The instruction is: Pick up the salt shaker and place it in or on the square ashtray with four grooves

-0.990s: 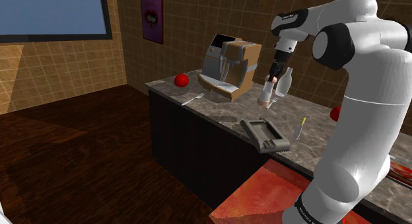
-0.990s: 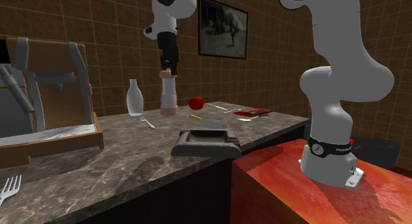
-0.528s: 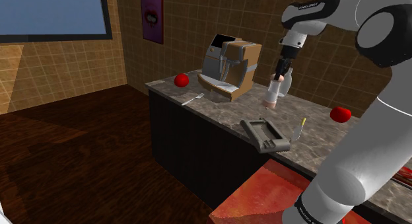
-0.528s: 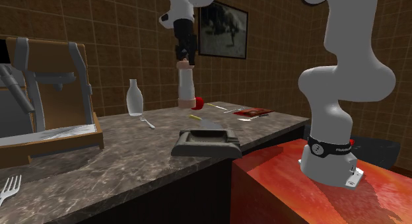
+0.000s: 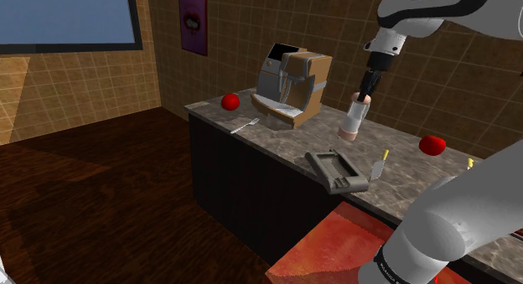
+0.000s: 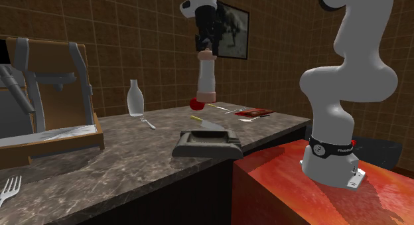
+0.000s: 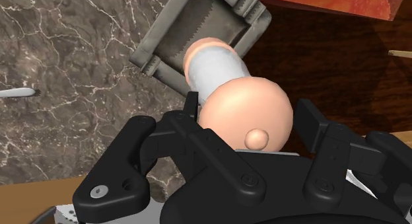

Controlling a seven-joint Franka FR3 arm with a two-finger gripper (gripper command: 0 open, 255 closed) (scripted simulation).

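The white arm (image 5: 429, 7) has FRANKA EMIKA written on it. The black hand (image 5: 365, 93) is closed tight on the pink top of the salt shaker (image 5: 354, 121) and holds it up in the air. The grey square ashtray (image 5: 337, 171) lies on the dark worktop (image 5: 281, 142) below the salt shaker.

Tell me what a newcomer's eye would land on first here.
The black tool holds a white salt shaker with peach-coloured ends in the air above the dark marble counter. Roughly beneath it, near the counter's front edge, lies the grey square ashtray with grooves; a boxy tan and grey coffee machine stands further along, near the shoulder view's middle.
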